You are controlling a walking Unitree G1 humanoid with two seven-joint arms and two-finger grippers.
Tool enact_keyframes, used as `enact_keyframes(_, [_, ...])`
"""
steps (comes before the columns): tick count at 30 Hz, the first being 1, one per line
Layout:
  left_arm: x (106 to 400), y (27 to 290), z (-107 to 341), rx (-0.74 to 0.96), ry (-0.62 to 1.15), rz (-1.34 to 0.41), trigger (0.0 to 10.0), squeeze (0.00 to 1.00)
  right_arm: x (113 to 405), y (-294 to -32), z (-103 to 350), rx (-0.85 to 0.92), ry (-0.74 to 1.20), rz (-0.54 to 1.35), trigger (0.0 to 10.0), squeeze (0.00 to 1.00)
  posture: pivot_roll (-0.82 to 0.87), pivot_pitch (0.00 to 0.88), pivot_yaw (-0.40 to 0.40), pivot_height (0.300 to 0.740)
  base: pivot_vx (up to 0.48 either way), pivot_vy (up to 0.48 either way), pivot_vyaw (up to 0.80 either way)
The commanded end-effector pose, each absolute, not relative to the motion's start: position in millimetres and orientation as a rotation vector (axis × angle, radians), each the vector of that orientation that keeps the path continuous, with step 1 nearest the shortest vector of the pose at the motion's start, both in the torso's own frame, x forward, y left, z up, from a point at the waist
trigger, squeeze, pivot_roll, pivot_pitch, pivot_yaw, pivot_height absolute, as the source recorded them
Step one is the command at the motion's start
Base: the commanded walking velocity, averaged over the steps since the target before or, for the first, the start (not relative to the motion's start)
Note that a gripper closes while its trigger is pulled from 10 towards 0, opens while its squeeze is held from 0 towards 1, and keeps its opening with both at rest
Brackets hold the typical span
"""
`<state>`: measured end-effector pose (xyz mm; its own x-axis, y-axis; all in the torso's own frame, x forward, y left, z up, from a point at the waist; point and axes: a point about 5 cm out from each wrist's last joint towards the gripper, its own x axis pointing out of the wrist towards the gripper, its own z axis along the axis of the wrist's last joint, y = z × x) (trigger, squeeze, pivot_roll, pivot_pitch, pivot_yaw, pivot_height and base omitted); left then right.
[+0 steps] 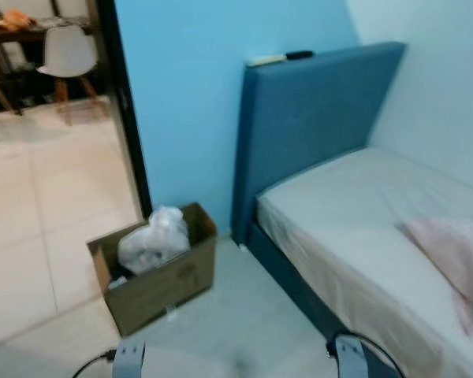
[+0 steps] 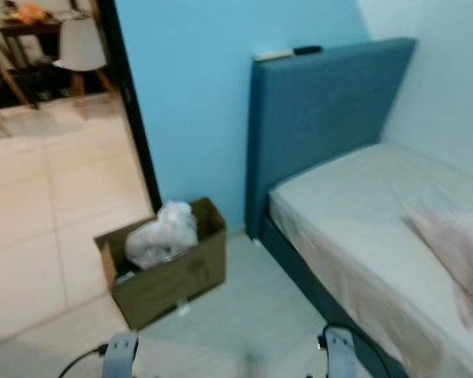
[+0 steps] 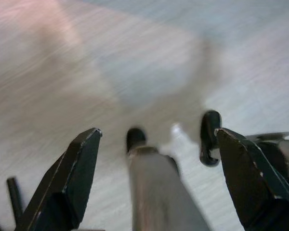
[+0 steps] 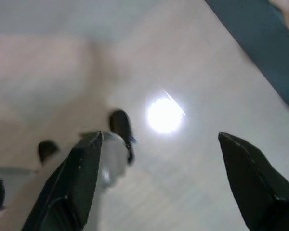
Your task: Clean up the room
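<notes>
A brown cardboard box [image 1: 165, 287] stands on the floor against the blue wall, with a white plastic bag [image 1: 154, 240] stuffed in it. A pink pillow [image 1: 457, 260] lies on the bed's mattress [image 1: 363, 213] at the right. My two arms hang low; their silver wrists [image 1: 128, 358] [image 1: 351, 356] show at the bottom edge. My left gripper [image 3: 156, 178] is open over bare floor, with my own leg beneath it. My right gripper [image 4: 164, 180] is open too, holding nothing.
The bed has a blue headboard [image 1: 315, 118] with a white and a black object [image 1: 280, 57] lying on top. A doorway at the left opens to a tiled room with a white chair [image 1: 67, 55] and a table. Pale floor [image 1: 244, 323] lies between box and bed.
</notes>
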<state>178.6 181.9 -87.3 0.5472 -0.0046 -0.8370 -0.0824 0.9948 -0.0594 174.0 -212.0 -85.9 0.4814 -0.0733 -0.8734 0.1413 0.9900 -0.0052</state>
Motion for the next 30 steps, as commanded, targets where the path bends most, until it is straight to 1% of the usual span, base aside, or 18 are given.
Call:
enact_keyframes(1, [181,180,-86,-0.096,0.978,0.032,10.0,0.0,171,-208,-88,0.092,1.072,-0.132,10.0,0.0,0.03,0.0,-0.044,0.74,0.0,0.0,-0.71])
enact_keyframes(21, [186,175,-84,-0.091,0.967,-0.004,10.0,0.0,168,-208,-89,0.114,1.082,-0.156,10.0,0.0,0.03,0.0,-0.035,0.74,0.0,0.0,-0.71])
enact_keyframes(30, [197,162,-79,-0.143,0.92,-0.049,10.0,0.0,168,-211,-89,0.117,1.08,-0.169,10.0,0.0,0.02,0.0,-0.042,0.74,0.0,0.0,-0.7])
